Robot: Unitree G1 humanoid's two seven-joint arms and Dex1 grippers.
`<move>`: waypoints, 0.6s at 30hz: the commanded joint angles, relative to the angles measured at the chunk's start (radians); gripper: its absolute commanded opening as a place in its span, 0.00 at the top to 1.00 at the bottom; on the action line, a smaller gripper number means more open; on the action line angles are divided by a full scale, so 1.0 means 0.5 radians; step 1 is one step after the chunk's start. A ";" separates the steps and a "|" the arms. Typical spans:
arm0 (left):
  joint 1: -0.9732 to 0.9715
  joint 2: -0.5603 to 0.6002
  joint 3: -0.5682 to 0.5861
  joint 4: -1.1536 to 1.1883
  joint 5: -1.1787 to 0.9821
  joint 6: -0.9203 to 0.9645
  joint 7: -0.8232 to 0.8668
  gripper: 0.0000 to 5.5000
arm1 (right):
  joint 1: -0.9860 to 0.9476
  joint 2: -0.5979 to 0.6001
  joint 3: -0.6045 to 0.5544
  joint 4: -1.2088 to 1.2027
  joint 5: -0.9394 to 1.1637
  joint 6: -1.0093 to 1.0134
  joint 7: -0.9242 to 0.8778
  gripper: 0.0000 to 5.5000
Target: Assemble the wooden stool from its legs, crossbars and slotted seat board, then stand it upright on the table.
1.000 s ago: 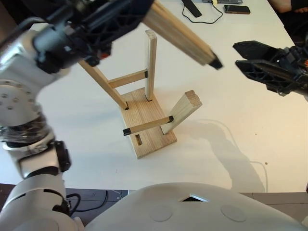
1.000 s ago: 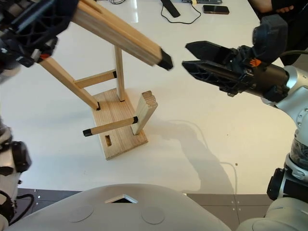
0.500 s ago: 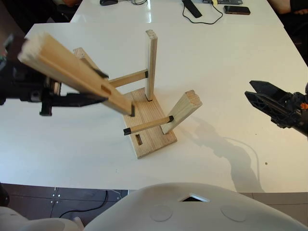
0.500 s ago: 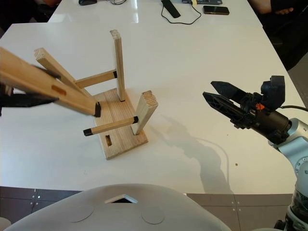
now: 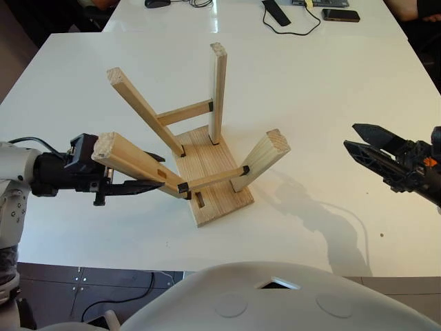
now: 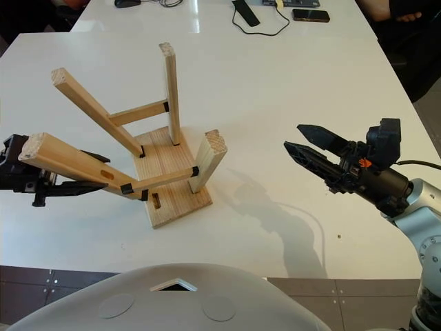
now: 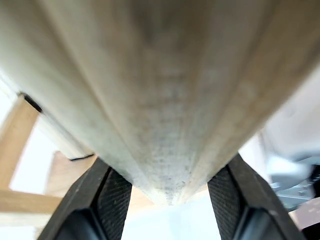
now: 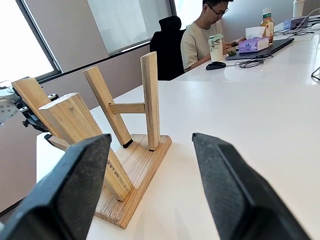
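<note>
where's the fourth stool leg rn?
Left eye view: the fourth leg sits in the left gripper on the robot's left, slanting down to the free end of the crossbar over the seat board.

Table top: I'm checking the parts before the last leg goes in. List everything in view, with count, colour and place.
seat board: 1, light wood, flat at mid-table.
standing legs: 3, light wood, in the board; two far, one near right.
held leg: 1, light wood, slanted, lower end at the board's near left corner.
crossbars: 2, light wood with black ends; one joins the far legs, one runs from the near right leg to the held leg.
phone: 1, dark, far edge.
device with cable: 1, black, far edge.
table: 1, white.
left gripper: black, shut on the held leg.
right gripper: black, open, empty, over the table's right side.
</note>
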 commanded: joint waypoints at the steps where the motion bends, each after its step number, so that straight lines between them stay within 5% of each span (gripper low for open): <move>1: 0.164 -0.019 0.090 -0.149 -0.091 0.117 0.054 0.63 | 0.075 0.037 -0.024 -0.108 0.035 -0.037 -0.072 0.46; 18: 0.271 -0.199 0.078 -0.290 0.023 -0.075 0.253 0.63 | 0.116 0.016 0.083 -0.124 -0.091 -0.118 -0.101 0.46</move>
